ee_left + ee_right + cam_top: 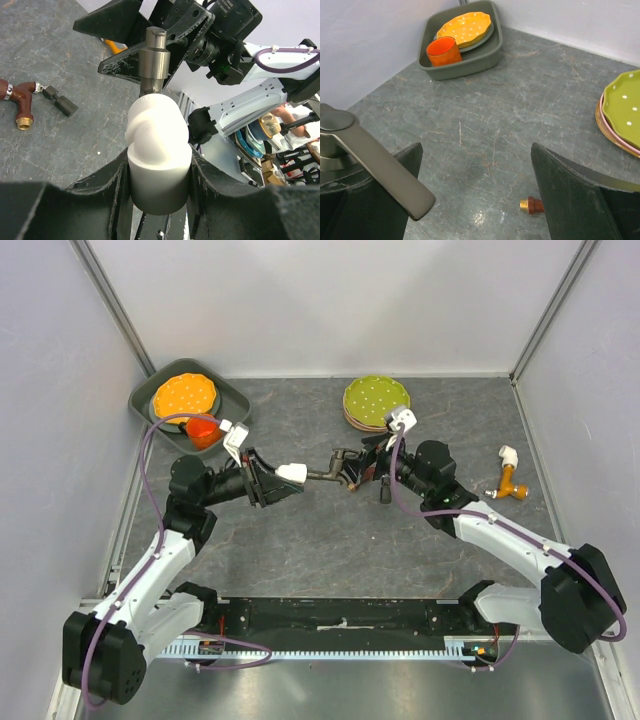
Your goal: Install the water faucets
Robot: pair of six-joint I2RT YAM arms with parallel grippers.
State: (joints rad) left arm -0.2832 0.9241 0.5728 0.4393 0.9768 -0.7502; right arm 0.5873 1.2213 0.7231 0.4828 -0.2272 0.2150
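My left gripper [285, 475] is shut on a white elbow fitting [157, 145], which lies level between its jaws [159, 190]. A dark grey tap [154, 57] extends from the elbow's far end. My right gripper [362, 468] stands open beside that tap, and the tap's grey lever [375, 165] lies against its left finger [395, 200]. The gap between its fingers [477, 200] shows bare table. A reddish-brown tap [22, 102] lies on the table below, its brass tip [532, 205] peeking out beside the right finger. Another brown tap with a white elbow [510, 478] lies at the far right.
A grey tray [235, 405] at the back left holds an orange dotted plate [185, 395] and an orange cup [203, 430]. Green dotted plates [372, 400] are stacked at the back middle, just behind the right wrist. Walls close in three sides.
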